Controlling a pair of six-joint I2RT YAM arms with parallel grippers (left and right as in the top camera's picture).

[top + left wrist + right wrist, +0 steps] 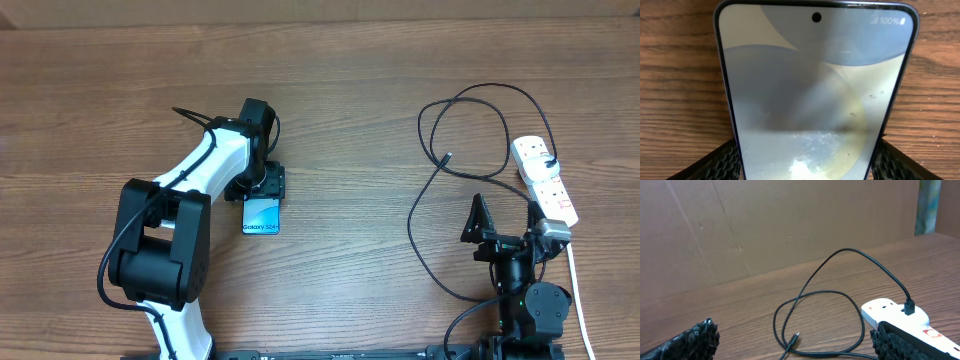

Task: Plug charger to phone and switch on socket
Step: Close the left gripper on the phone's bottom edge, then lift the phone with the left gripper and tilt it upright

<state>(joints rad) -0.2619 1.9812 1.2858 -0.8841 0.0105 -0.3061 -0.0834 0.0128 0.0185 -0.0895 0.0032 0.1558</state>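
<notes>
The phone (262,217) lies flat on the wooden table with its light blue screen up, and it fills the left wrist view (815,90). My left gripper (262,190) straddles its far end, and both black fingers (725,162) are closing on the phone's side edges. The charger (480,100) is a thin black cable looping at the right. Its free connector tip (447,157) rests on the wood and also shows in the right wrist view (796,339). Its plug (910,307) sits in the white socket (545,180). My right gripper (510,225) hangs open beside the socket, holding nothing.
The socket's thick white cord (578,290) runs toward the front edge at the right. A brown cardboard wall (765,225) stands behind the table. The black cable also trails along the wood (420,250) left of the right arm.
</notes>
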